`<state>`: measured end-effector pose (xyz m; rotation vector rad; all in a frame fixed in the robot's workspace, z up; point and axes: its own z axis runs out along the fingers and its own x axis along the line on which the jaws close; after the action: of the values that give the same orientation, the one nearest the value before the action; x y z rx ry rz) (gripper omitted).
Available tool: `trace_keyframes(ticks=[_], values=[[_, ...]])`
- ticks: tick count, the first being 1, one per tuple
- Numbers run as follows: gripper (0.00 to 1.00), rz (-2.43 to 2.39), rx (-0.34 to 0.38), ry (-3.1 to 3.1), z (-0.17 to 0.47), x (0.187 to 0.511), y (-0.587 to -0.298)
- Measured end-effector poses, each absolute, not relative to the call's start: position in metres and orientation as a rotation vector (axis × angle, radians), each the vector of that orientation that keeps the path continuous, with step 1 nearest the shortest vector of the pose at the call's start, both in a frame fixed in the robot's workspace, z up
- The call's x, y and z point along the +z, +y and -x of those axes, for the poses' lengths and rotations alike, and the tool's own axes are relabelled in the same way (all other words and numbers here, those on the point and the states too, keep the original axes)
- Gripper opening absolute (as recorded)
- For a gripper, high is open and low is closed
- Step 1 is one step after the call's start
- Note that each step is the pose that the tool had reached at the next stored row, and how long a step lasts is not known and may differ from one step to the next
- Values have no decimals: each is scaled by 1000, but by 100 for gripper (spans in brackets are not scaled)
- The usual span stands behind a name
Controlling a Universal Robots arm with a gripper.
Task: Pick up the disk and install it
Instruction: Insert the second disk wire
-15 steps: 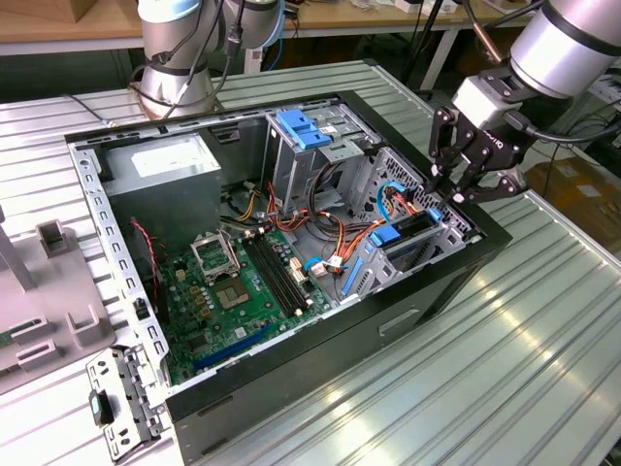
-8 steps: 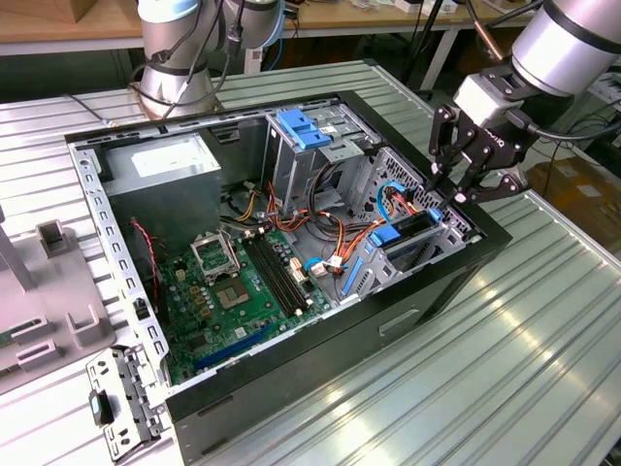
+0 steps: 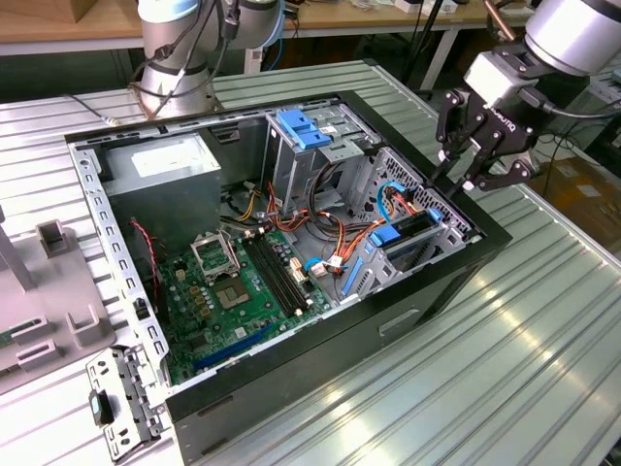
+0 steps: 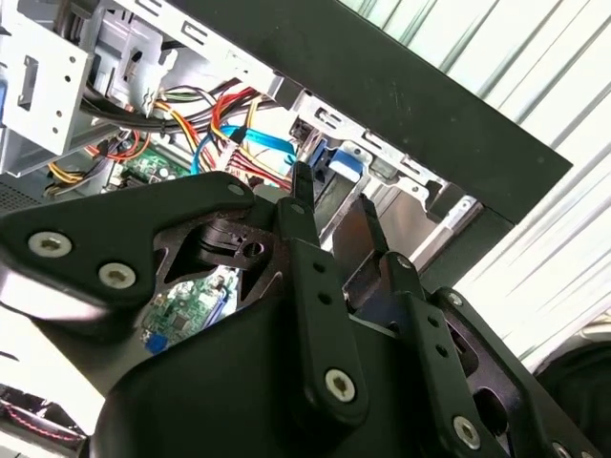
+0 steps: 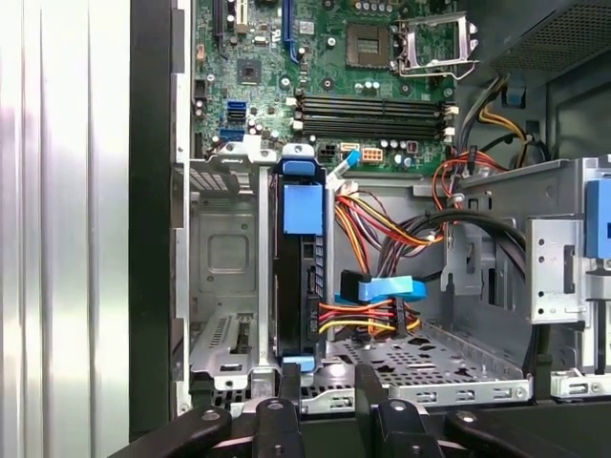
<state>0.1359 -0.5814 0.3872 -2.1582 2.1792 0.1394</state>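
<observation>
The disk (image 5: 304, 277) stands on edge in a slot of the metal bay (image 5: 224, 286) at the case's front corner. Blue rails show at both of its ends, and a blue data cable (image 5: 382, 286) with orange and red power wires runs to it. In the exterior view the disk (image 3: 406, 233) sits in that bay near the exterior view's right. My gripper (image 3: 454, 183) hovers just above and outside the case edge there. In both wrist views the gripper (image 5: 329, 377) (image 4: 334, 205) is open, with its black fingers (image 5: 289, 382) apart and nothing between them.
The open black computer case (image 3: 466, 262) lies on a ribbed metal table. Inside are a grey power-supply box (image 3: 165, 165), a drive cage with a blue handle (image 3: 303, 126), the green motherboard (image 3: 243, 282) and loose cables. A metal bracket (image 3: 121, 408) lies beside the case.
</observation>
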Motion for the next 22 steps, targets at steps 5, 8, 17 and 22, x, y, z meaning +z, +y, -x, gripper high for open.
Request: trace_keyframes(ticks=[5, 8, 17, 22], values=[[36, 2158, 140, 2179, -136, 393, -581], [36, 2157, 141, 2179, -135, 395, -581], [36, 2157, 142, 2178, -112, 391, -578], [36, 2157, 142, 2178, -102, 384, -570]])
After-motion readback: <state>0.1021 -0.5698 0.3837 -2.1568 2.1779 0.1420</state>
